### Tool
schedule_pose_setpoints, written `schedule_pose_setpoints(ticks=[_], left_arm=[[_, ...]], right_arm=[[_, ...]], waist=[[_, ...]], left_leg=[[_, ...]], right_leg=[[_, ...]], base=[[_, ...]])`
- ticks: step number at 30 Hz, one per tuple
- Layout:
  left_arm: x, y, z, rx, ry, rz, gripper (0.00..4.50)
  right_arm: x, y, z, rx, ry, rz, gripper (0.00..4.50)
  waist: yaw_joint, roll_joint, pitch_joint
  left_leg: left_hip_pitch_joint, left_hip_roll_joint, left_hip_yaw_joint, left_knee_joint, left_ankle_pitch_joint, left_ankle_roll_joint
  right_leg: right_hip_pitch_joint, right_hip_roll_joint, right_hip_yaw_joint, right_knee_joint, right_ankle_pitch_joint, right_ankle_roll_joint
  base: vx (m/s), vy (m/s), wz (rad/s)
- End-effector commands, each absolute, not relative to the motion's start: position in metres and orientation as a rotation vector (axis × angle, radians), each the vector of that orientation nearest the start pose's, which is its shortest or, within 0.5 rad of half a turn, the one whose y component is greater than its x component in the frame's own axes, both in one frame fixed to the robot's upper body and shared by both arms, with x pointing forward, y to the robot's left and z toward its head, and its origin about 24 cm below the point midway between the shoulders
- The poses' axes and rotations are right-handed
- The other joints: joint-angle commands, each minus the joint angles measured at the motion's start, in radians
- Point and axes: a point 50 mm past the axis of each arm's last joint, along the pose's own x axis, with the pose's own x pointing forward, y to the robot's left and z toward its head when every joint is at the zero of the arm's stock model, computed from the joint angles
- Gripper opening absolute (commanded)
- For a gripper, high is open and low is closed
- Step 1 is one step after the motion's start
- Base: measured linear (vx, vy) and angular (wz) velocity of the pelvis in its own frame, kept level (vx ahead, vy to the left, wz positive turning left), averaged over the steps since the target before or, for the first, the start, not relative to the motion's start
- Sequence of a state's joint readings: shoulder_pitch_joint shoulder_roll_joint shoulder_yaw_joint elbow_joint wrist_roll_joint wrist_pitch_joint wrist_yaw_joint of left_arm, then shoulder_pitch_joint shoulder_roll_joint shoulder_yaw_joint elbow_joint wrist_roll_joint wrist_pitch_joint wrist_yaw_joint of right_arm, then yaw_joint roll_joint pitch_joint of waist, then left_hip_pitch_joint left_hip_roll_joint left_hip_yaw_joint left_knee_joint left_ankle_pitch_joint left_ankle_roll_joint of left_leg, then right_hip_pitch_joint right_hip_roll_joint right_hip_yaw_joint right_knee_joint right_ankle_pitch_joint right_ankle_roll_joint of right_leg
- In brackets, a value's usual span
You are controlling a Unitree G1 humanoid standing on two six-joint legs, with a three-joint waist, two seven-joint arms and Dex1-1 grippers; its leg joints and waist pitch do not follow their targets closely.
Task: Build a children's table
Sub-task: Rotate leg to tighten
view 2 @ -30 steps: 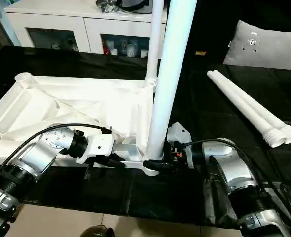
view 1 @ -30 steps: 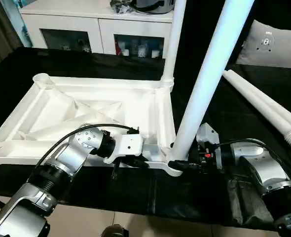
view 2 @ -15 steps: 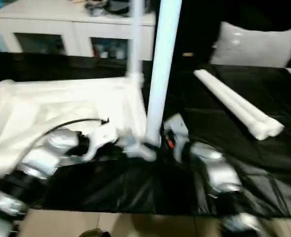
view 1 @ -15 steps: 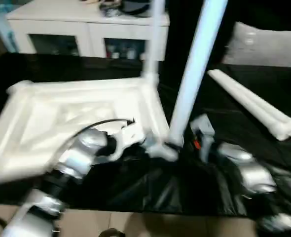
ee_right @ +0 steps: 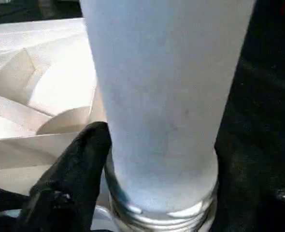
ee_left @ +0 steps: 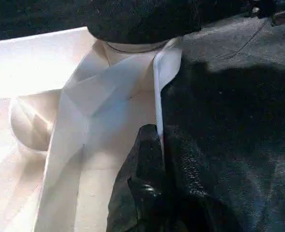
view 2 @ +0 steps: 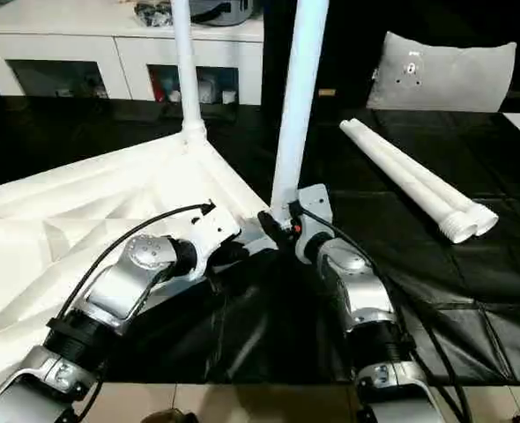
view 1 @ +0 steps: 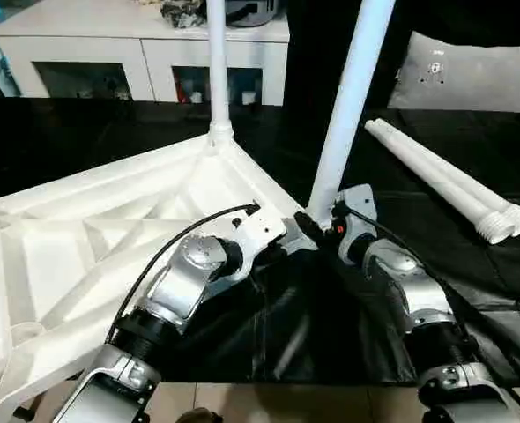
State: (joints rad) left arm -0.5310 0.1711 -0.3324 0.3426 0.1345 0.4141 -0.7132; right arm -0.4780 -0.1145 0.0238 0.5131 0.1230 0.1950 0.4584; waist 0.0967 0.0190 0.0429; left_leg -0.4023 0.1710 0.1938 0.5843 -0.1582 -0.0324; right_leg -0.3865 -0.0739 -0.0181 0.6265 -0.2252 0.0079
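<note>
The white table top (view 1: 84, 229) lies upside down on the black-covered counter (view 1: 471, 291), ribbed underside showing, taking up the 9 o'clock half of the scene. Two white legs stand upright in its corner sockets: the far leg (view 1: 216, 62) at about 12 o'clock and the near leg (view 1: 348, 97) at the corner closest to both arms. Two loose legs (view 1: 445, 181) lie side by side, touching, out at 2 o'clock on the cloth, threaded ends toward the robot.

The left tool (ee_left: 154, 159) has its black fingers pressed together on the thin edge wall of the table top, just beside the near leg's socket. The right tool (view 1: 317, 225) sits at the foot of the near leg, with one black finger (ee_right: 79, 159) against the leg just above its threaded collar; its jaws stand wide around the tube, and I cannot tell whether they are gripping it.

A grey-white cushion (view 1: 463, 75) rests well beyond the loose legs, and a white cabinet (view 1: 137, 44) stands behind the counter.
</note>
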Motion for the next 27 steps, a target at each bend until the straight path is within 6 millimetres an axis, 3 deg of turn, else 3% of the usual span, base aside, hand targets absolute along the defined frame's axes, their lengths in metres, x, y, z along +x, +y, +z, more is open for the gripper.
schedule_pose_setpoints(ticks=[1,10,12,18,19,21,22,27], left_arm=[[0.32,0.067,0.071,0.459,0.3,-0.937,0.0],[0.323,0.086,0.068,0.507,0.314,-0.946,0.0],[0.321,0.093,0.066,0.523,0.317,-1.006,0.0],[0.318,0.098,0.064,0.537,0.336,-1.059,0.0],[0.312,0.104,0.06,0.567,0.357,-1.142,0.0],[0.308,0.107,0.057,0.584,0.373,-1.199,0.0],[0.304,0.111,0.055,0.603,0.386,-1.255,0.0],[0.295,0.12,0.052,0.675,0.424,-1.405,0.0]], right_arm=[[0.321,-0.107,0.027,0.035,0.307,0.615,3.73],[0.305,-0.127,0.031,-0.022,0.266,0.719,4.34],[0.297,-0.142,0.032,-0.057,0.267,0.794,4.48],[0.29,-0.154,0.036,-0.093,0.267,0.881,4.48],[0.285,-0.167,0.043,-0.128,0.269,0.964,4.48],[0.285,-0.173,0.047,-0.145,0.27,1.003,4.48],[0.284,-0.178,0.052,-0.164,0.267,1.041,4.48],[0.285,-0.184,0.062,-0.218,0.273,1.134,4.48]], waist=[[0.003,-0.005,-0.054],[0.006,-0.011,-0.052],[0.008,-0.011,-0.056],[0.013,-0.009,-0.059],[0.017,-0.01,-0.061],[0.022,-0.011,-0.059],[0.022,-0.016,-0.06],[0.03,-0.011,-0.056]], left_leg=[[0.028,0.056,-0.032,-0.076,-0.247,0.013],[0.026,0.056,-0.031,-0.077,-0.242,0.022],[0.025,0.057,-0.031,-0.073,-0.207,0.04],[0.026,0.059,-0.027,-0.065,-0.154,0.074],[0.028,0.058,-0.028,-0.062,-0.157,0.081],[0.029,0.061,-0.027,-0.063,-0.16,0.087],[0.029,0.061,-0.026,-0.062,-0.161,0.088],[0.036,0.066,-0.024,-0.066,-0.196,0.072]], right_leg=[[0.022,-0.068,0.029,-0.087,-0.131,-0.183],[0.027,-0.068,0.03,-0.092,-0.137,-0.166],[0.03,-0.067,0.029,-0.084,-0.068,-0.171],[0.032,-0.065,0.025,-0.073,0.044,-0.219],[0.035,-0.066,0.024,-0.074,0.047,-0.224],[0.034,-0.067,0.025,-0.074,0.044,-0.222],[0.037,-0.068,0.025,-0.074,0.039,-0.223],[0.028,-0.07,0.025,-0.076,-0.049,-0.232]], base=[[0.0,0.0,0.0],[0.0,0.0,0.0],[0.0,0.0,0.0],[0.0,0.0,0.0],[0.0,0.0,0.0],[0.0,0.0,0.0],[0.0,0.0,0.0],[0.0,0.0,0.0]])
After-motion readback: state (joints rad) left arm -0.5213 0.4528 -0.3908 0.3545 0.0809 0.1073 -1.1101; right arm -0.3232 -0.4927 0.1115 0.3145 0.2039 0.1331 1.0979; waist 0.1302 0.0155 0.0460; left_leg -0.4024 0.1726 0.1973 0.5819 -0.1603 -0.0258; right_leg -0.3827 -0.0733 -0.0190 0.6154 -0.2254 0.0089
